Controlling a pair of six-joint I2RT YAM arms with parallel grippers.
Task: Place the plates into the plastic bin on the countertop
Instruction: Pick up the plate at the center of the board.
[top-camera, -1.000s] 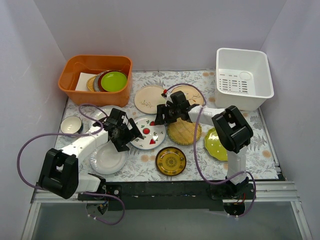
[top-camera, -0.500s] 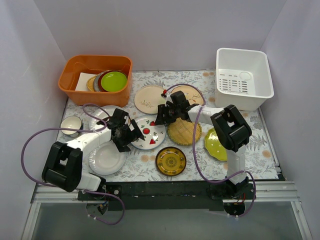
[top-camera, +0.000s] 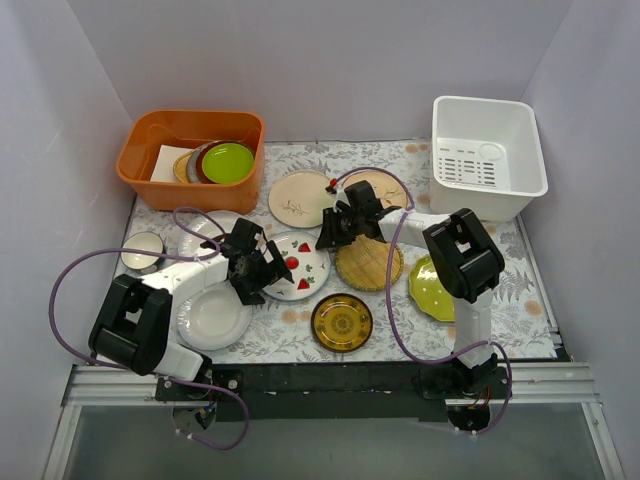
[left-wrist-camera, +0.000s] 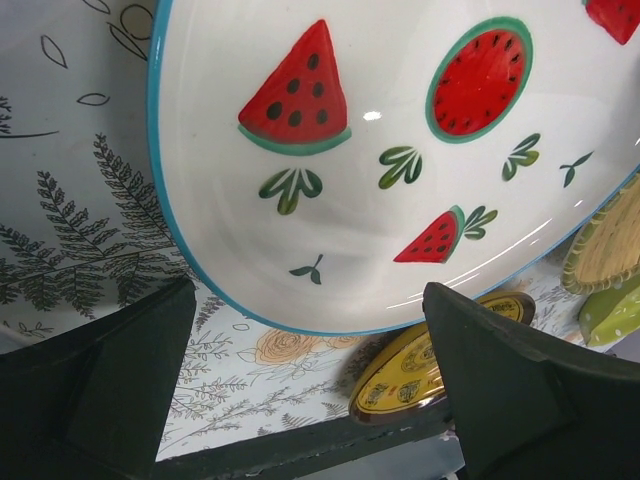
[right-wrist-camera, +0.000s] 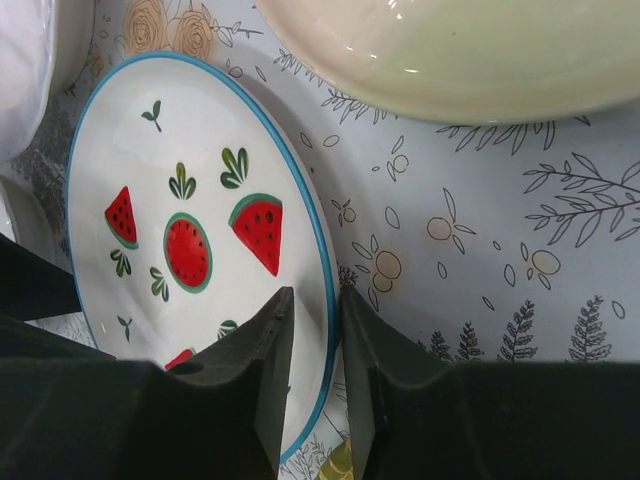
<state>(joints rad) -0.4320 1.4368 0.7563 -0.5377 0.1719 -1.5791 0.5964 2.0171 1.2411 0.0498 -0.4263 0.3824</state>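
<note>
Top view: white plate (top-camera: 300, 266) with red watermelon wedges, green sprigs and a thin blue rim. Lies flat near the middle of the countertop (top-camera: 290, 335), well apart from the plastic bin (top-camera: 522, 150) at far right. Sits between left gripper (top-camera: 267, 277) and right gripper (top-camera: 326, 240).

Left wrist: left gripper (left-wrist-camera: 308, 292) spread wide, plate (left-wrist-camera: 400, 130) edge just ahead of the tips.

Right wrist: right gripper (right-wrist-camera: 318, 300) with a narrow gap astride the plate (right-wrist-camera: 190, 200) rim; contact cannot be told.

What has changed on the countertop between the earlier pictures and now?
The left pincer, wide open, moved down a little at the rim of the watermelon plate. The right pincer narrowed about the opposite rim of that plate; whether it grips yet cannot be told. The plate itself and the white plastic bin stayed in place.
</note>
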